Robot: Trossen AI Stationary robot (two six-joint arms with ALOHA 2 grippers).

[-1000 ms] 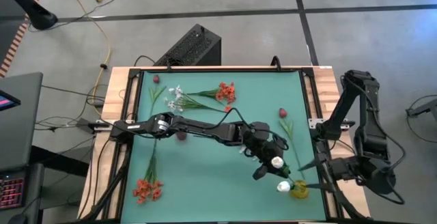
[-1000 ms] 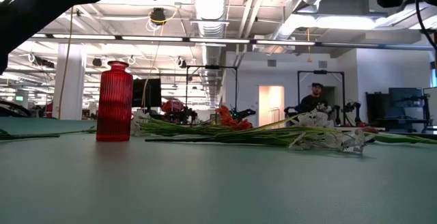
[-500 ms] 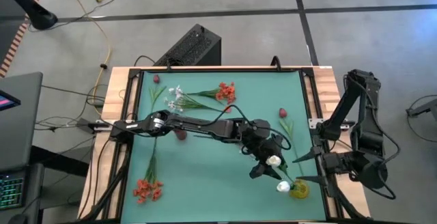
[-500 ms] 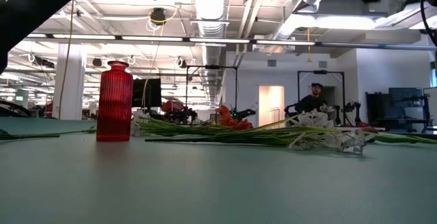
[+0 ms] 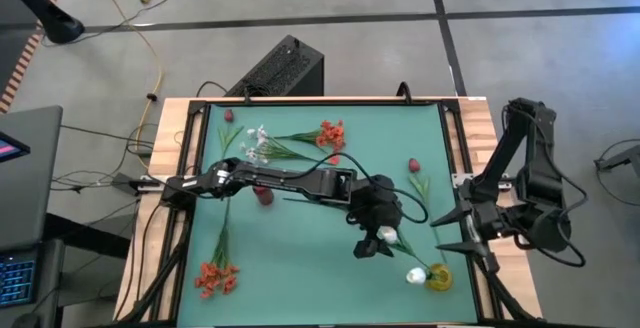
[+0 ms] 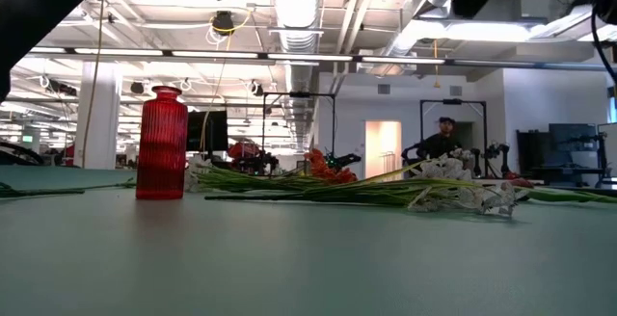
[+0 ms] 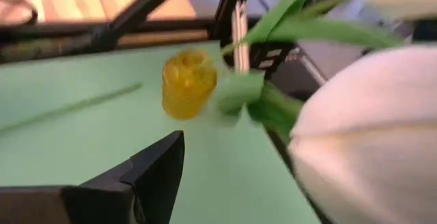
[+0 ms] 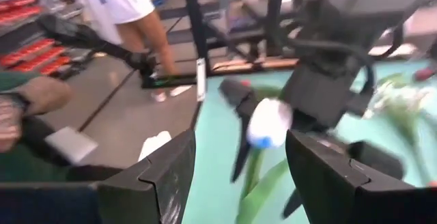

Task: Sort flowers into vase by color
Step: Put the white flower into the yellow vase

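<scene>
Two white buds [image 5: 414,274] stood in the yellow vase [image 5: 438,279]; left gripper [image 5: 375,241] spread open beside them, right gripper [image 5: 452,231] open, red vase [image 6: 161,144] far left.

Two vases stand on the table: one yellow vase [image 5: 438,280] and one red vase [image 5: 264,195]. Two orange-red clusters [image 5: 330,135], two white buds [image 5: 415,274] and two white blossom sprays [image 5: 257,145] show. Two dark red buds [image 5: 413,166] lie apart.
</scene>
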